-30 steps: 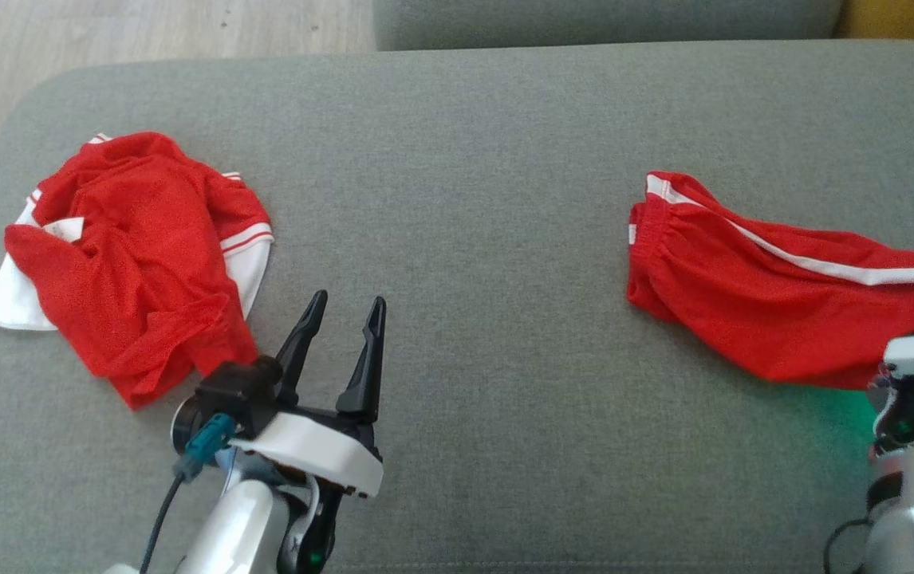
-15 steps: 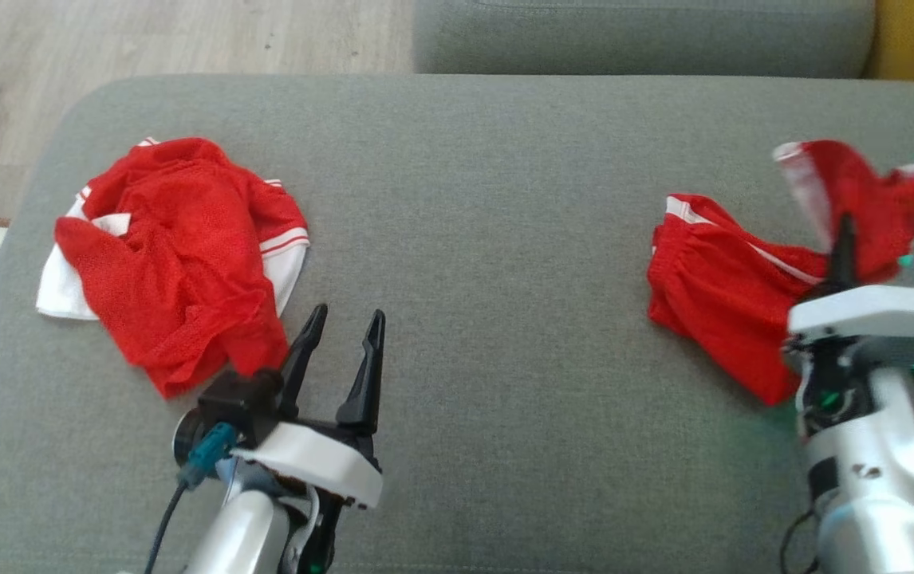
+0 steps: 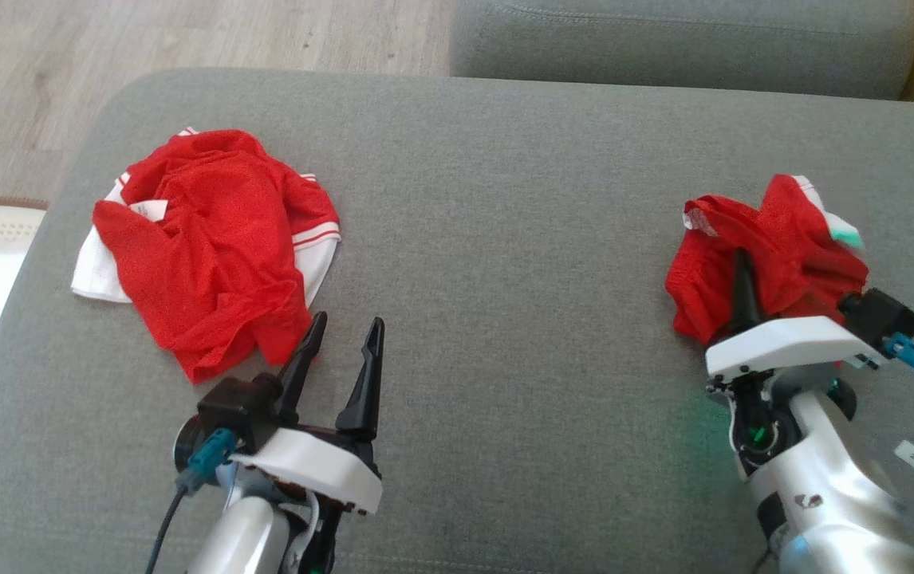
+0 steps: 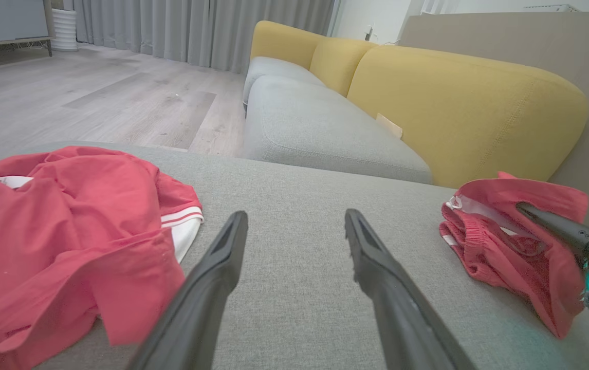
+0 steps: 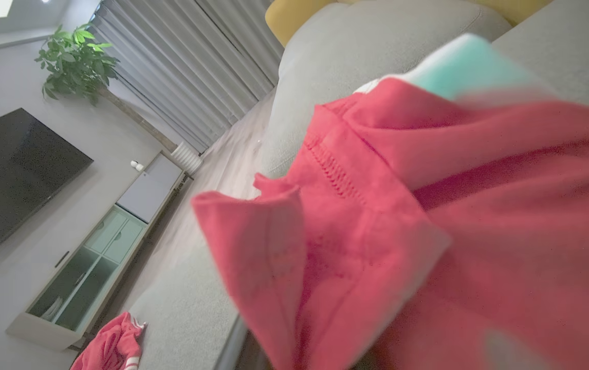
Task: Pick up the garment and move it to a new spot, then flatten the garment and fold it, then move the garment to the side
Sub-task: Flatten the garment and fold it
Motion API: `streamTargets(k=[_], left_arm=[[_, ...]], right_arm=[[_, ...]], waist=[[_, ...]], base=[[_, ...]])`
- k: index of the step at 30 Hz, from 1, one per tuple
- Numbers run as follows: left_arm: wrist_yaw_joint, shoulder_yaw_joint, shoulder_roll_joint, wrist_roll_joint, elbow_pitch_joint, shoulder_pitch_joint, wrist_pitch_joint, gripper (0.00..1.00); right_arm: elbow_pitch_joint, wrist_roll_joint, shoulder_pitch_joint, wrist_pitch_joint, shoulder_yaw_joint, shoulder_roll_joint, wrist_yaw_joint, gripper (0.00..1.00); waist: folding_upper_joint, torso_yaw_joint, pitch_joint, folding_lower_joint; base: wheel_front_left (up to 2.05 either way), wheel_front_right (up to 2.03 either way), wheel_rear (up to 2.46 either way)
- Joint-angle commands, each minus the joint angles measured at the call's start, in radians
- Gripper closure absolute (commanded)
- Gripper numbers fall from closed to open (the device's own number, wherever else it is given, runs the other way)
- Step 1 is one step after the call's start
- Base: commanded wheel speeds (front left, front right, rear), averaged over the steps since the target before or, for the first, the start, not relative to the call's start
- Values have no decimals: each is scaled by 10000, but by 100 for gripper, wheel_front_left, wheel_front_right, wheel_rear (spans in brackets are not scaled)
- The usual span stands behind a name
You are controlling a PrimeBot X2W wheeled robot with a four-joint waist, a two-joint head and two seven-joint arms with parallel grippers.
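Shorts (image 3: 792, 239), earlier flat, now bunched in clamped right pincer (image 3: 746, 269); left pincer (image 3: 348, 323) gapes wide

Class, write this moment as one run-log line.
right gripper: shut on shorts | left gripper: open, empty | shirt: crumpled on cushion, untouched
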Motion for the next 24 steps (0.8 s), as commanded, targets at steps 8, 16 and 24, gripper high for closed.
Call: streamTargets(k=[8, 16, 24], left_arm=[[34, 314, 47, -45, -314, -282, -122, 0], [72, 239, 47, -143, -312, -339, -122, 0], [137, 205, 47, -231, -287, -353, -122, 0]], right_arm=[[181, -29, -794, -250, 1240, 66, -6, 53], [389, 8, -1113, -344, 2514, 66, -6, 0], [702, 80, -1097, 337, 4090, 66, -6, 0]], waist=[[0, 89, 143, 0], [0, 98, 239, 0], [0, 30, 180, 0]], base=[[0, 0, 0], [0, 0, 0], [0, 0, 0]])
